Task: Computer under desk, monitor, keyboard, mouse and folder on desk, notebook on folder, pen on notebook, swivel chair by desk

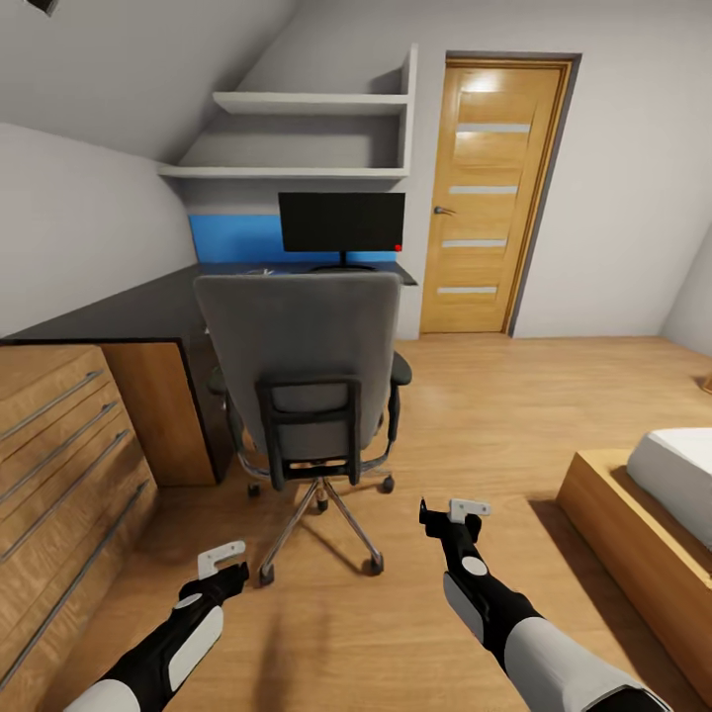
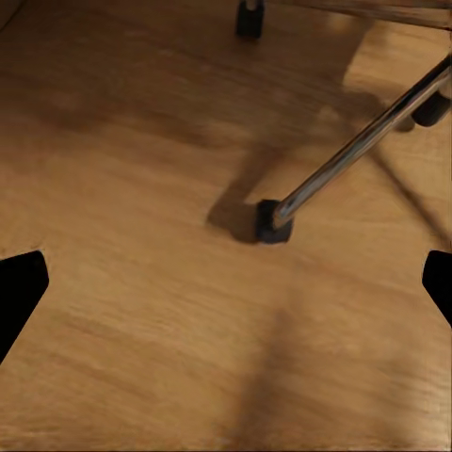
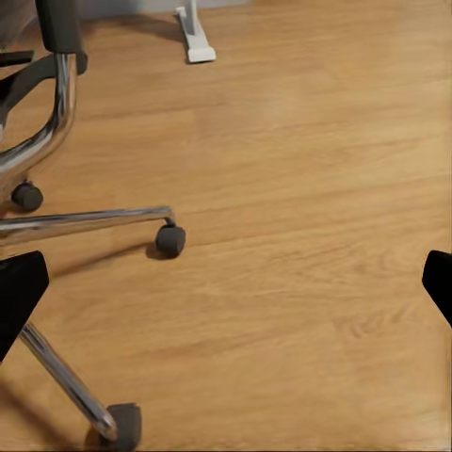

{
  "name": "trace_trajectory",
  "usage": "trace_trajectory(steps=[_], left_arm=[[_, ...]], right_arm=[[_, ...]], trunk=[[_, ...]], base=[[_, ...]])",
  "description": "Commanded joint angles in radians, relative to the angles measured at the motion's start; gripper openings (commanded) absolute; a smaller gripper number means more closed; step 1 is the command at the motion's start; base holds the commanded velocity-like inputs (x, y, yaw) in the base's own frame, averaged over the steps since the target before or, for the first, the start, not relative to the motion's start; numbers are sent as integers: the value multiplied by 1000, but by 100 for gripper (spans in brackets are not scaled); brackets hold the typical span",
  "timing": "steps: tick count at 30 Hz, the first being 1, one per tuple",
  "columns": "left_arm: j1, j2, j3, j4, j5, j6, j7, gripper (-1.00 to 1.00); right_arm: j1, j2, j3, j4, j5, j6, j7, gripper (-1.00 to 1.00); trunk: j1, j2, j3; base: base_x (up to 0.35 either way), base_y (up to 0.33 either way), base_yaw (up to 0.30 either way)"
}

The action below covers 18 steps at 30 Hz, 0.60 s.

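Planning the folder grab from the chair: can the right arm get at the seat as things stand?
Probably not. The chair has its tall backrest turned toward the robot, hiding and blocking the seat, and the right claw hangs low over the floor, beside the chair's base. The robot would likely need to go around.

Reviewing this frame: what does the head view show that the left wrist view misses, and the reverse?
Head view alone: the monitor on the desk, the swivel chair with its backrest toward the robot, the door, shelves, a bed corner and both grippers, left gripper and right gripper.
Left wrist view alone: a close look at one caster.
Shared: the chair's chrome base and the wood floor.
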Motion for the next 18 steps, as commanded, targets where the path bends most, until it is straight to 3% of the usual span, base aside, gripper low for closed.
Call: trace_trajectory(steps=[1,6,13,17,18], left_arm=[[-1,1,-9,-2,5,4,9,100],[-1,-3,-21,-2,5,4,9,100],[-1,-19,-107,-4,5,0,8,100],[-1,-54,-133,-5,4,-1,10,100],[-1,-74,-139,-5,3,0,11,100]], right_arm=[[-1,-1,9,1,-8,-5,-6,100],[0,-1,9,3,-8,-6,-6,100],[0,8,23,27,-7,-7,-4,100],[0,32,34,45,-4,-13,-3,100],[0,48,38,50,1,-16,-3,100]], trunk=[[-1,0,-1],[-1,0,-1],[-1,0,-1],[-1,0,-1],[-1,0,-1]], base=[[-268,-199,100],[-165,-135,54],[-33,-28,11],[-8,-7,3],[-4,-3,1]])
